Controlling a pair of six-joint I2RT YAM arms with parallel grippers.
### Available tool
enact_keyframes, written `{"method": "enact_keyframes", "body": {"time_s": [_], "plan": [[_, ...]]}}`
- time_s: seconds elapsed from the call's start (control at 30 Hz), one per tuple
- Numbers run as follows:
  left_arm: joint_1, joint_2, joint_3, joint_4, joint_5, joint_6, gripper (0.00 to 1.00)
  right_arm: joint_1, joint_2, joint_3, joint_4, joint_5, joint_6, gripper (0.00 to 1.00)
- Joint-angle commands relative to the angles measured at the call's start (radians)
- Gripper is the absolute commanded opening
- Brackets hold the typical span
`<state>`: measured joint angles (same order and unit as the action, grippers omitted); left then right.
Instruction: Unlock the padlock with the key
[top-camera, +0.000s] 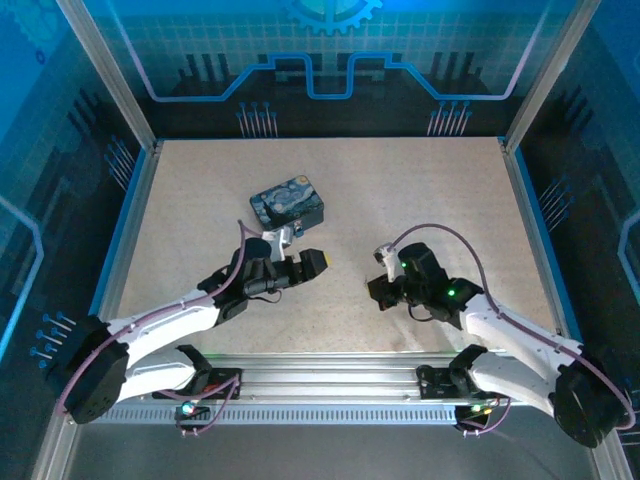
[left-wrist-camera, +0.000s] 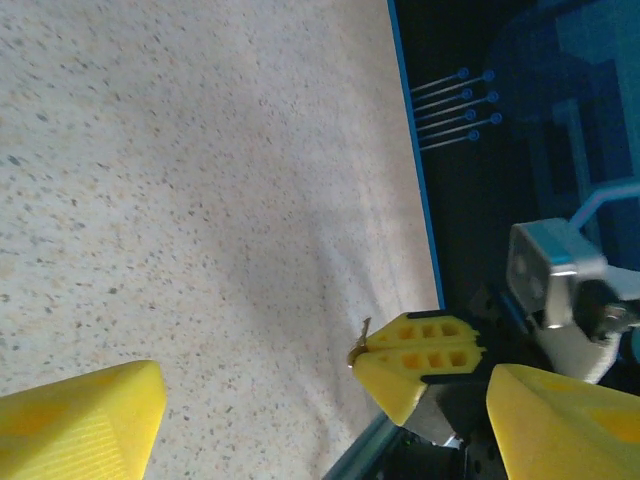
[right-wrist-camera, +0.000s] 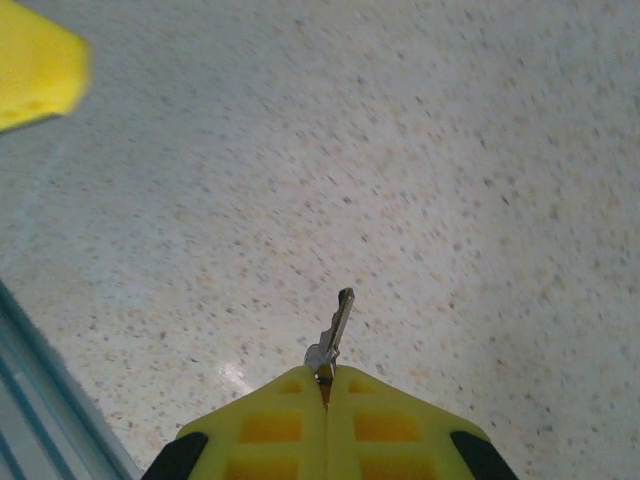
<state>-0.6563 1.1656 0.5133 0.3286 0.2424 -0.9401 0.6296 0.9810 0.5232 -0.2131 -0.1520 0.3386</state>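
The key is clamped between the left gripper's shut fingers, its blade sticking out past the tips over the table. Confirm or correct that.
Wrong arm. The key is clamped between the right gripper's shut fingers, its blade sticking out past the tips over the table. The right wrist view shows it.

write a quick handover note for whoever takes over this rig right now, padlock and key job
Left gripper: open, holding nothing, over the table just in front of the blue tin.
Right gripper: shut on the key, whose blade sticks out past the fingertips over bare table.
Padlock: too small for me to place with any certainty; find it first.
Done: the key is gripped.
Left: steady the padlock, probably with the free left gripper, then insert the key and turn it.
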Motion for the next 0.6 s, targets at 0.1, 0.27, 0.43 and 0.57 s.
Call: {"method": "enact_keyframes", "body": {"time_s": [0.1,0.27,0.43,0.57], "plan": [[0.001,0.061,0.071,0.102,0.165,0.027,0.77,0.016,-0.05,0.065,0.025,-0.072,-0.162,0.0],[-0.016,0.092,0.094,0.113,0.198,0.051,0.72,0.018,-0.048,0.099,0.011,-0.124,-0.219,0.0],[-0.03,0.115,0.113,0.104,0.206,0.07,0.69,0.023,-0.048,0.113,0.026,-0.163,-0.229,0.0],[-0.038,0.128,0.124,0.104,0.213,0.079,0.67,0.031,-0.038,0.126,0.029,-0.184,-0.233,0.0]]}}
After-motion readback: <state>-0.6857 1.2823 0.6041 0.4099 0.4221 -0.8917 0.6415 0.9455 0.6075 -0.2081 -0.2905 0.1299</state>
